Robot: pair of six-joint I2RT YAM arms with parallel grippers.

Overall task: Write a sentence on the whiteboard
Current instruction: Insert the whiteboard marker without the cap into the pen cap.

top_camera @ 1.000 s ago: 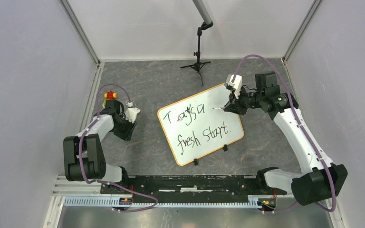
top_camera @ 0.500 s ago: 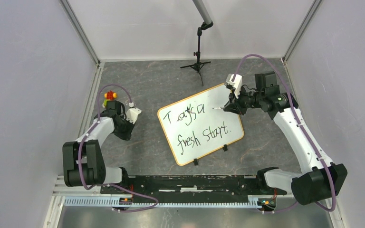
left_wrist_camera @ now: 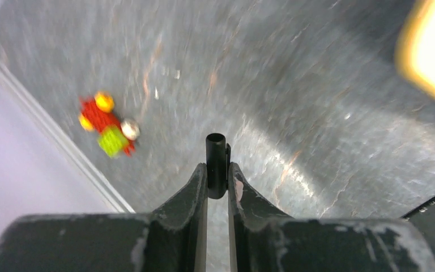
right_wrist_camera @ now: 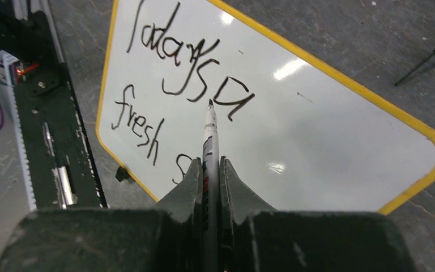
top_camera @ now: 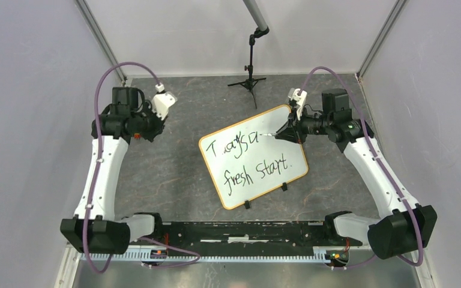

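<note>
The whiteboard (top_camera: pixel 246 192) lies flat mid-floor, white with a yellow rim, its corner also in the left wrist view (left_wrist_camera: pixel 430 51). The sentence (top_camera: pixel 249 159) runs in two black lines, roughly "Today's a fresh start" (right_wrist_camera: pixel 187 73). My right gripper (top_camera: pixel 289 132) (right_wrist_camera: pixel 210 167) is shut on a marker (right_wrist_camera: pixel 210 133), whose tip hovers above the board near the "a" ending the first line. My left gripper (top_camera: pixel 149 127) (left_wrist_camera: pixel 217 173) hangs above the floor left of the board, shut on a short black cap (left_wrist_camera: pixel 217 158).
A small red, yellow and green toy (left_wrist_camera: pixel 106 127) lies near the left wall. A black tripod stand (top_camera: pixel 250 78) stands behind the board. The black base rail (top_camera: pixel 234 231) runs along the near edge. Two black clip feet (top_camera: pixel 284 186) mark the board's near rim.
My left arm has risen from the floor by the toy and swung up and back, its jaws closing on the black cap. My right gripper has shifted slightly with the marker.
</note>
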